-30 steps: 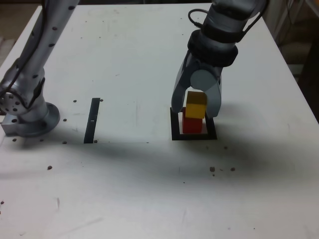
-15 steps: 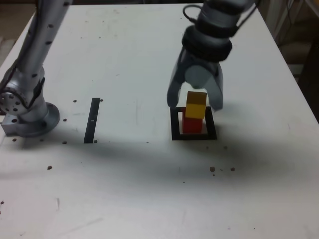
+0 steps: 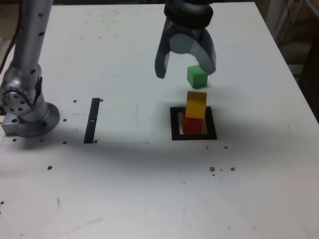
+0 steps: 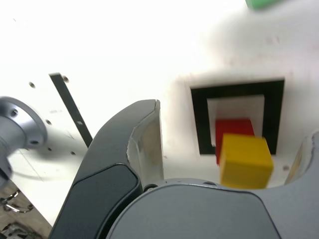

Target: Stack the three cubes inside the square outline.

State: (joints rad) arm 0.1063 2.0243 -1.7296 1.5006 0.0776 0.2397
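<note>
1. The gripper (image 3: 183, 73) is released, its two fingers wide apart and holding nothing.
2. Below the gripper in the exterior view, the yellow cube (image 3: 196, 104) sits on the red cube (image 3: 192, 125).
3. The red cube stands inside the square outline (image 3: 176, 135).
4. The green cube (image 3: 197, 77) is on the table (image 3: 124, 199), near the gripper, outside this outline.

In the exterior view, clocked from its centre, a thin black strip (image 3: 92, 121) lies flat at nine o'clock on the pale counter (image 3: 134, 189), running roughly from six to twelve. Dark spots (image 3: 213, 169) cluster between four and five; another spot (image 3: 50, 168) sits at eight. The wrist view shows blurry metal clutter (image 4: 19, 203) beyond the counter's edge.
</note>
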